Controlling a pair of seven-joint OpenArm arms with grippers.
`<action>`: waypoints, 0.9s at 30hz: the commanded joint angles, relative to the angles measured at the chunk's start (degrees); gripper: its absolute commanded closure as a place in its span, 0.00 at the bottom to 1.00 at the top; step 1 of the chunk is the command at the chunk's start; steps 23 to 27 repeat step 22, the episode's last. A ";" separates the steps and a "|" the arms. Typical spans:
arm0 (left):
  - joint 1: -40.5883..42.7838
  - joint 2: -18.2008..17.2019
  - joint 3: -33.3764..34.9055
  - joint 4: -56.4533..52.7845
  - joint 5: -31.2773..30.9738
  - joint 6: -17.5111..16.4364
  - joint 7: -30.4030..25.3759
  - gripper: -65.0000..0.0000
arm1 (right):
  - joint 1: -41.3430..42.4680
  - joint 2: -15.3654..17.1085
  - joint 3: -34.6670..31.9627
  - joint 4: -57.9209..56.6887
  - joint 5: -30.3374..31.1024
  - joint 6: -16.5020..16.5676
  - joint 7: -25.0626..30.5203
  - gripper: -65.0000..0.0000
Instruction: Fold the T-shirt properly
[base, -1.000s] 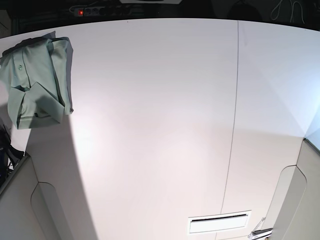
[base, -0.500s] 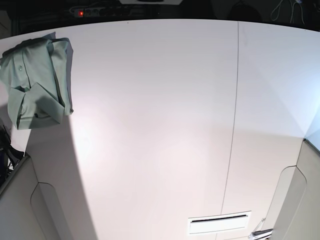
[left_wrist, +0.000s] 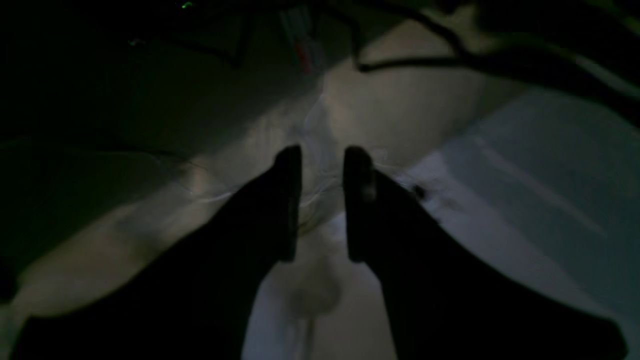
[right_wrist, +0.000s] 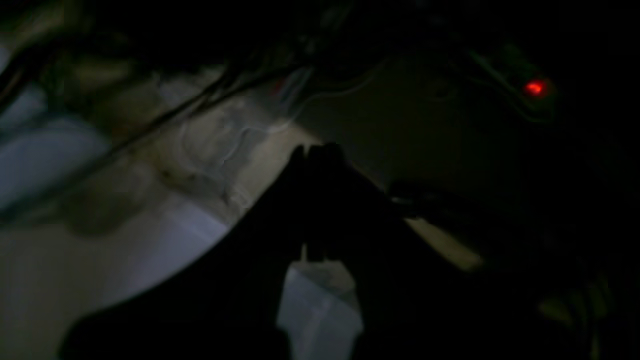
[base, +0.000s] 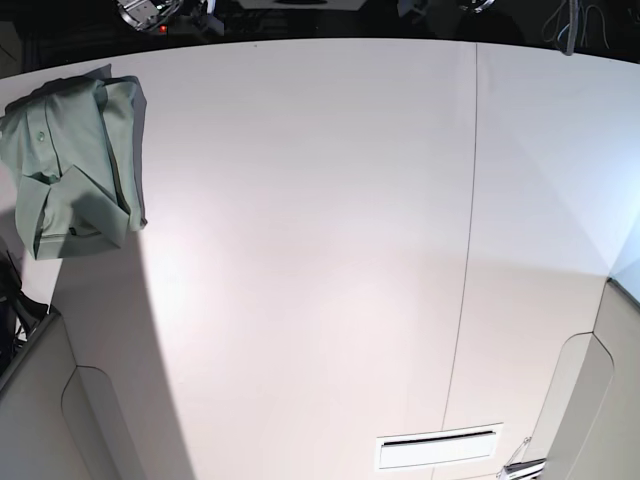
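Shirt (base: 72, 155), folded, collar uppermost, at the bench's (base: 300, 250) far corner.
Left tool (left_wrist: 322, 200) apart, empty; right tool (right_wrist: 317, 200) closed; I'd square its edges gently, pressing lightly.

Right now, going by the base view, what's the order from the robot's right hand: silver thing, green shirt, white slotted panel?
From the right hand, as the base view shows:
1. Green shirt, upper left
2. White slotted panel, bottom, right of centre
3. Silver thing, bottom right
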 joint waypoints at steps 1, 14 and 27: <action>-0.22 -0.61 -0.02 -0.24 0.44 2.05 0.20 0.76 | 0.87 -0.83 0.07 -0.96 0.31 -1.73 0.17 1.00; -1.92 1.68 -0.13 -0.37 -2.05 28.02 -2.34 1.00 | 4.61 -10.40 8.02 -4.37 11.37 -13.64 3.37 1.00; -2.10 5.55 -0.68 -0.35 -4.63 27.78 -2.64 1.00 | 4.59 -12.07 8.22 -4.37 11.28 -13.62 3.34 1.00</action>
